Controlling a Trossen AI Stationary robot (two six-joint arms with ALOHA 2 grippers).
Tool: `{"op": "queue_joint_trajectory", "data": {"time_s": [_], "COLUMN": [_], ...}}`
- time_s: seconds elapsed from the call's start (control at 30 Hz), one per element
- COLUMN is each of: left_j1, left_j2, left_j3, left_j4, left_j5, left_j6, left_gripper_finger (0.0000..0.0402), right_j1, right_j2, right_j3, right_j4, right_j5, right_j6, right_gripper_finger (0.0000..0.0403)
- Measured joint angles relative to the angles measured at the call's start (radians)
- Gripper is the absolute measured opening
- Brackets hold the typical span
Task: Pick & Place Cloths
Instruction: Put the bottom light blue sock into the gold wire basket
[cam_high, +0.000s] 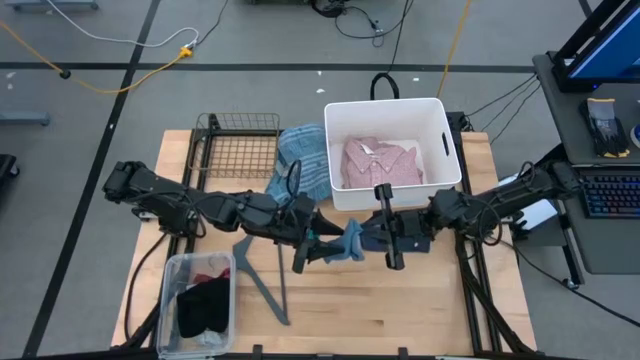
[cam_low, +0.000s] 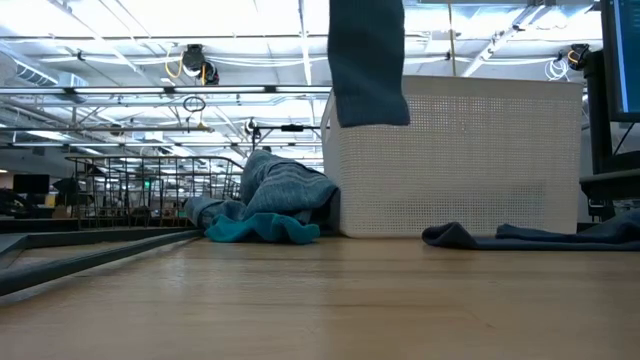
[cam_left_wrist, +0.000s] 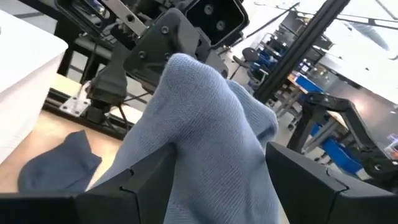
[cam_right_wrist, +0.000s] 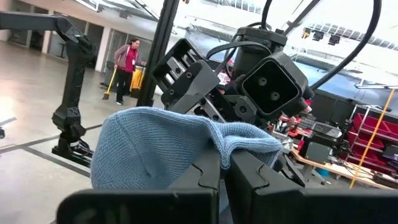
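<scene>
A: Two pincers are meeting just in front of the white tub (cam_high: 438, 128), and only the right one is gripping the light-blue beanie (cam_high: 350, 240); the left is still open around it.

B: How is each one positioned?

A: The left pincer (cam_high: 322, 243) is standing wide, its fingers (cam_left_wrist: 130, 186) stretched apart with the beanie bunched between them. The right pincer (cam_high: 372, 238) is pinching together on a fold of the knit; in the right wrist view the fingers (cam_right_wrist: 205, 174) are nearly touching with the cloth squeezed between.

B: Is the beanie resting on the counter (cam_high: 400, 310)?

A: No, it is hanging in the air. In the low view it is dangling from above in front of the tub's perforated wall.

B: Where are the other cloths lying?

A: A pink shirt (cam_high: 380, 162) is lying inside the tub. A teal and blue pile (cam_high: 302, 165) is leaning against the tub's left wall, beside the wire basket (cam_high: 238, 150). A navy piece (cam_low: 520, 236) is lying flat on the counter in front of the tub, under the right arm.

B: Anything farther from the tub?

A: A clear bin (cam_high: 196, 305) is sitting well off toward the front left corner, holding dark and maroon cloths (cam_high: 205, 300). A grey V-shaped bar (cam_high: 262, 280) is lying between that bin and the pincers.
</scene>
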Motion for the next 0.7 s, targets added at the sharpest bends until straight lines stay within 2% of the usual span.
{"op": "queue_joint_trajectory", "data": {"time_s": [0.33,0.7], "left_j1": [0.01,0.027], "left_j2": [0.0,0.056], "left_j3": [0.0,0.0], "left_j4": [-0.045,-0.027], "left_j5": [-0.06,0.021], "left_j6": [-0.005,-0.055], "left_gripper_finger": [0.0255,0.0255], "right_j1": [-0.035,-0.04], "right_j2": [0.015,0.07], "right_j3": [0.0,0.0], "right_j4": [0.001,0.019], "right_j5": [0.0,0.0], "right_j6": [0.048,0.046], "right_gripper_finger": [0.0,0.0]}}
